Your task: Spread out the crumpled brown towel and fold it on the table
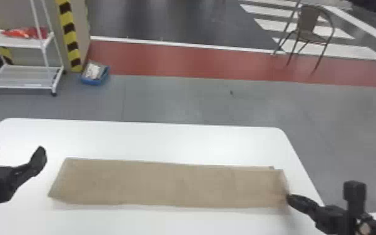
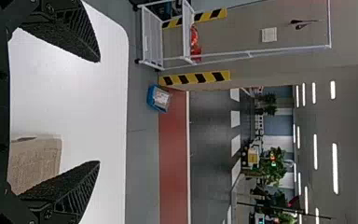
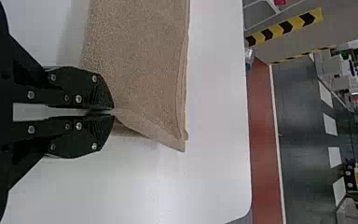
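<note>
One brown towel (image 1: 171, 184), strip-folded on table (image 1: 165, 137), right end pinched by right gripper (image 3: 113, 112), left gripper (image 2: 98, 112) spread near the other; folding apparently underway, next likely requiring the right end released.

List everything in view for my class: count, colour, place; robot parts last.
Long folded cloth towel: one, brown, on table
Round-cornered table: one, white, foreground
Two-shelf metal cart: one, white, beyond table, left
Crumpled bundle: one, red-orange, cart's upper shelf
Low open bin: one, blue, floor beside striped corner
Slanted-stripe strips: two, yellow-black, beige wall
Round-backed chair: one, brown, far right
Floor band: one, red, beyond table
Leafy plants: several, green, far background
Ceiling lights: several, white, overhead
Left gripper: one, black, table's left, open
Right gripper: one, black, at towel's right end
</note>
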`<action>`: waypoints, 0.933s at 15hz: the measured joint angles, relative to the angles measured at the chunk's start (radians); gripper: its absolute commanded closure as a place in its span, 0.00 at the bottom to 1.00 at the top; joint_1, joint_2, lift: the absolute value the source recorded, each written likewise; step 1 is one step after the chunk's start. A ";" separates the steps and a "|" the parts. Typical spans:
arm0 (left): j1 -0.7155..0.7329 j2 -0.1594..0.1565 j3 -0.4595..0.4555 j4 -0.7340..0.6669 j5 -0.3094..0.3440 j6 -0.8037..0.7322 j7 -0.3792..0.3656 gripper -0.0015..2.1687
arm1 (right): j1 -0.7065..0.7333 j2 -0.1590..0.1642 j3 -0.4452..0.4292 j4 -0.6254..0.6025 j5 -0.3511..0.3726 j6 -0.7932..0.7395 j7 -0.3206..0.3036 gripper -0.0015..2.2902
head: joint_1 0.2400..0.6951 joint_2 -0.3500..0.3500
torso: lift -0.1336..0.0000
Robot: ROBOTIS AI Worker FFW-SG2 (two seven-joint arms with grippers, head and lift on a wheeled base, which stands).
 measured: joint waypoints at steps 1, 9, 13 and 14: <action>0.000 0.000 -0.007 -0.002 -0.003 0.004 0.000 0.05 | -0.004 0.000 -0.001 -0.001 0.000 -0.018 -0.001 0.12 | 1.00 0.17 | 1.00; 0.050 0.000 -0.016 -0.069 -0.004 0.023 -0.076 0.06 | -0.004 0.054 -0.040 -0.098 -0.035 -0.086 -0.010 0.04 | 1.00 0.13 | 1.00; 0.032 0.002 -0.015 -0.023 -0.004 0.011 -0.138 0.06 | 0.009 0.093 -0.053 -0.211 -0.071 0.000 -0.005 0.04 | 1.00 0.14 | 1.00; 0.017 0.005 -0.022 0.004 -0.007 0.005 -0.139 0.06 | 0.010 0.098 -0.056 -0.237 -0.072 0.037 -0.005 0.04 | 1.00 0.14 | 1.00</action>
